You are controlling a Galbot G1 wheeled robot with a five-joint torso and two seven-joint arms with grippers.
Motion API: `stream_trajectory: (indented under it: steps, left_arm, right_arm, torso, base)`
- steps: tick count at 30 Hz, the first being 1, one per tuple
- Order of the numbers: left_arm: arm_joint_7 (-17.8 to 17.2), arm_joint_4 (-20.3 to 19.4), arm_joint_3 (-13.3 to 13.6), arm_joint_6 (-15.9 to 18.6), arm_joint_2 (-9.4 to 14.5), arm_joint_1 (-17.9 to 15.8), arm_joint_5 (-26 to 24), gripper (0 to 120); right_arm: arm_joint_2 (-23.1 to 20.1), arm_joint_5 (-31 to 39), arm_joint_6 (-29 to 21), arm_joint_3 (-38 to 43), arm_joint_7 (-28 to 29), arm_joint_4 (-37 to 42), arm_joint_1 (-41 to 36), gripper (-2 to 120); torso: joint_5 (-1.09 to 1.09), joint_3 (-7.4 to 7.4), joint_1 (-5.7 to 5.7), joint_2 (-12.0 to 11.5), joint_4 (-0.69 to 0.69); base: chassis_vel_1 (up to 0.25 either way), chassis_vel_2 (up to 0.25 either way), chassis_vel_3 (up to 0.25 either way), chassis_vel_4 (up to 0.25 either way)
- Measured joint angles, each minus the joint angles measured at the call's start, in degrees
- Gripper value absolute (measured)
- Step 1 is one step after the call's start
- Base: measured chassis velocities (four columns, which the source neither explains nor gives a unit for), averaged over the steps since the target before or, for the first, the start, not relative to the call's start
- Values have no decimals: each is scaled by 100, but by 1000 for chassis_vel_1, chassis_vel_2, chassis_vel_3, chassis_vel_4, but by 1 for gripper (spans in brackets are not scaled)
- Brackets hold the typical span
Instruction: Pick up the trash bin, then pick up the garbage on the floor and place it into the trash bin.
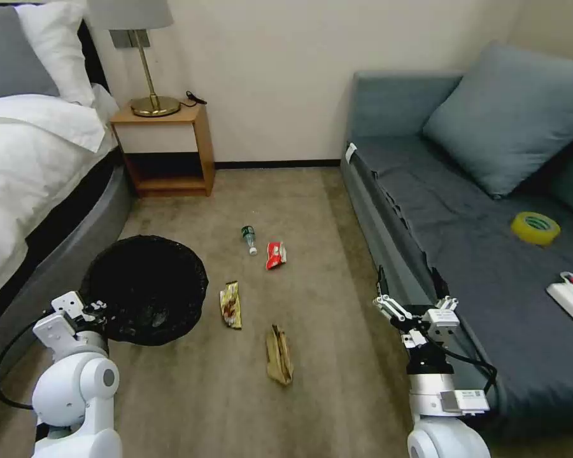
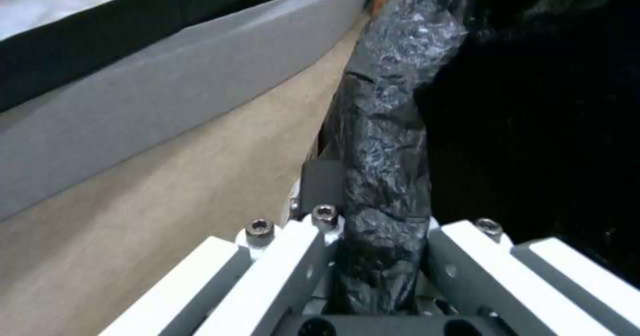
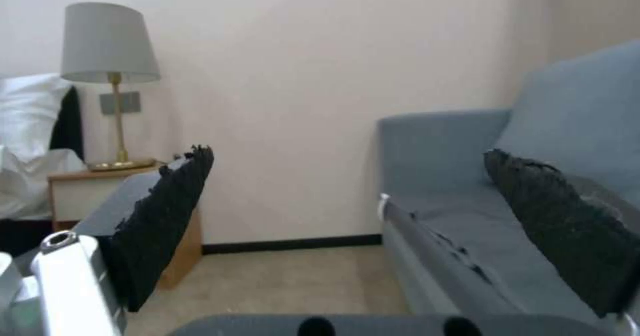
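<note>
The left gripper (image 2: pixel 380 256) is pinching the crinkly black-bagged rim of the trash bin (image 1: pixel 145 289) at lower left of the head view — it should be biting the stiff plastic, not just loose film. The right gripper (image 1: pixel 416 310) is hanging spread wide at lower right. The garbage (image 1: pixel 230 305) is lying mid-carpet — flat wrappers, a small bottle.

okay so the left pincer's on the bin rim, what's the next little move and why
Probably hold the trash bin steady and move the right pincer toward the garbage. The left pincer is clamped over its bagged rim, with the bin apparently still on the carpet, while the right pincer hangs open beside the sofa, free for the garbage.
</note>
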Motion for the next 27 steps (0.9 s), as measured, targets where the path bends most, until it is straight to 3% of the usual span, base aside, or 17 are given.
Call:
stream_trajectory:
  steps: [6, 13, 15, 16, 19, 21, 24, 27]
  left_arm:
    - [1, -37, -37, -2, 53, 44, -56, 2]
    - [125, 38, 46, -65, 191, 116, 19, 2]
    - [186, 122, 70, -98, 234, 113, 74, 2]
    - [186, 122, 70, -98, 234, 113, 74, 2]
    - [285, 253, 73, -241, 281, 123, 199, 2]
    - [304, 268, 73, -261, 285, 126, 209, 2]
    - [434, 375, 70, -431, 324, 178, 353, 2]
    - [454, 389, 71, -455, 313, 191, 412, 2]
  right_arm:
    - [-212, 96, -363, -286, 114, 48, 263, 100]
    - [-615, 459, -1445, -998, 888, 99, 688, 100]
    - [-791, 880, -2084, -1314, 1180, 104, 867, 100]
    - [-791, 880, -2084, -1314, 1180, 104, 867, 100]
    - [-1107, 1733, -3039, -1872, 1636, -17, 1310, 100]
    - [-1151, 1848, -3155, -1946, 1686, -46, 1376, 100]
    - [-1677, 2784, -4149, -2679, 2242, -468, 2095, 100]
    - [-1943, 3407, -4587, -3072, 2462, -819, 2551, 100]
  torso:
    - [1, 0, 0, 0, 1]
    - [1, -1, -1, 0, 2]
    - [0, -1, 0, 0, 0]
    - [0, -1, 0, 0, 0]
    - [1, -1, 0, 0, 0]
    - [1, -1, 0, 0, 1]
    - [1, -1, -1, 0, 1]
    - [1, 0, 0, 0, 2]
  base:
    - [-99, 122, 85, -110]
    - [14, -16, -8, 10]
    - [0, 0, 0, 0]
    - [0, 0, 0, 0]
    - [0, 0, 0, 0]
    - [0, 0, 0, 0]
    - [0, 0, 0, 0]
    - [0, 0, 0, 0]
